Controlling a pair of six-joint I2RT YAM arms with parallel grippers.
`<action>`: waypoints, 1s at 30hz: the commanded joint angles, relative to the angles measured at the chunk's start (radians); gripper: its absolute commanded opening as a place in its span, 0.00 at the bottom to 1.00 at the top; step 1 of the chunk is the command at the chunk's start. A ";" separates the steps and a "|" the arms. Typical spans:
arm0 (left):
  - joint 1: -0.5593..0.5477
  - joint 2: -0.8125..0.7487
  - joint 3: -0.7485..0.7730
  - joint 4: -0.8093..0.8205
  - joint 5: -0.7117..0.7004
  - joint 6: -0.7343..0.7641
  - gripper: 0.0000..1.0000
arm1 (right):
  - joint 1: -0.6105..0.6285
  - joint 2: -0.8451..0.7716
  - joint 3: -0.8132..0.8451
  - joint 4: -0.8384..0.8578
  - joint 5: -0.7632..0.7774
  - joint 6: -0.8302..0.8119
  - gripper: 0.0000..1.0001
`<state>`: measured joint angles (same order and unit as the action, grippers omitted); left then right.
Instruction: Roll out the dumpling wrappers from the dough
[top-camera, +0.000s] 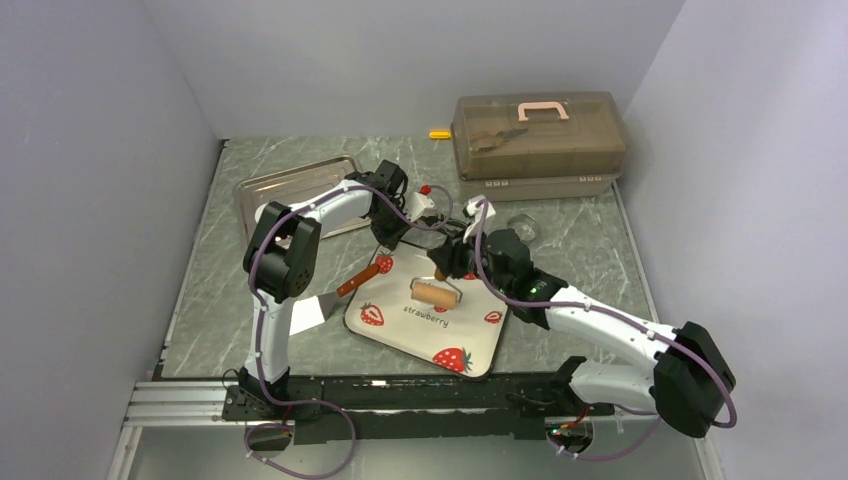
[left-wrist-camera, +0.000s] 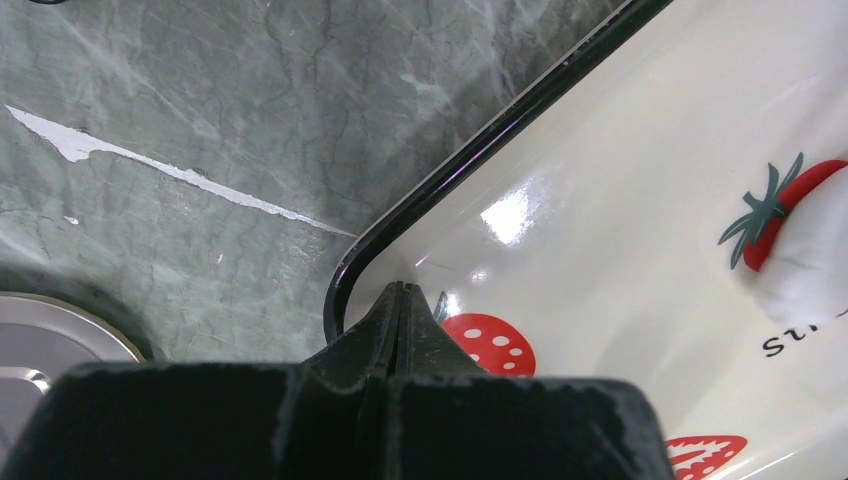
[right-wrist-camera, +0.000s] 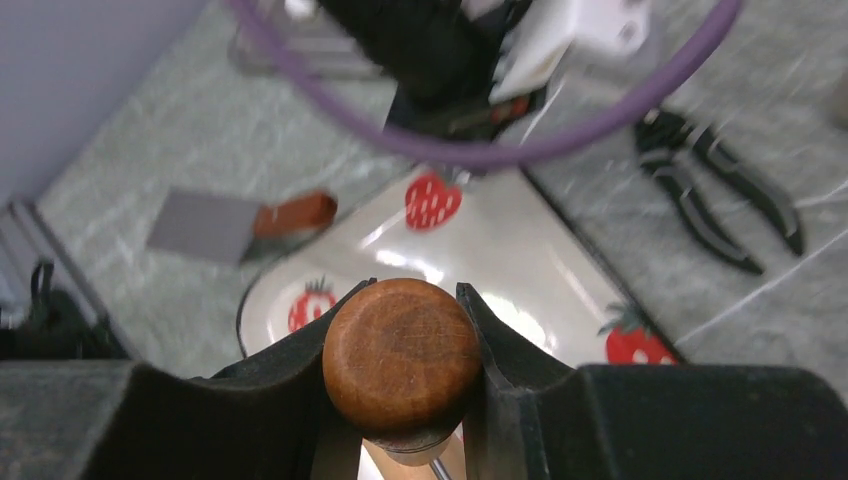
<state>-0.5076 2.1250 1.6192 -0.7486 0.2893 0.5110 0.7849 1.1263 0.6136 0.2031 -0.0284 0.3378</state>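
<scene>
Two grippers busy at one strawberry tray. Looks like the rolling step, right in the middle of it — no round dumpling wrappers to be seen yet.

With the right gripper: jaws clamped on the wooden handle of the rolling pin, one finger on each side. From above, reaching in from the right with a bent elbow, wrist high over the far edge of the tray, brown roller held up off the tray near the word "strawberry".

With the left gripper: jaws pressed tight together, holding nothing. Pointing down at the tray's far-left corner, tip just inside the black rim, maybe to stop the tray from sliding — cannot tell if touching. Arm folded up high, then bent down.

As for the dough: a soft white patch on the tray, partly over a red strawberry picture, well apart from the left tips. Hard to pick out from above, white on white.

Next, most likely: push the roller over the dough and pull back, pressing evenly, so as to make a thin round shape. Calls for a steady tray and a gentle push, or else sticking or tearing.

Off to the side: a scraper just left of the tray, a metal pan and a tool box farther back.
</scene>
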 joint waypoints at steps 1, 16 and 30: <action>-0.003 0.035 0.006 0.020 -0.037 0.015 0.00 | -0.014 0.052 0.096 0.206 0.131 0.055 0.00; -0.004 0.042 0.014 0.011 -0.035 0.015 0.00 | -0.003 0.326 -0.027 0.249 0.179 -0.106 0.00; -0.005 0.037 0.010 0.018 -0.037 0.015 0.00 | 0.144 0.395 -0.104 0.160 0.234 -0.087 0.00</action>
<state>-0.5095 2.1254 1.6203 -0.7486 0.2859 0.5106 0.8787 1.4651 0.5659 0.6605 0.2493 0.1955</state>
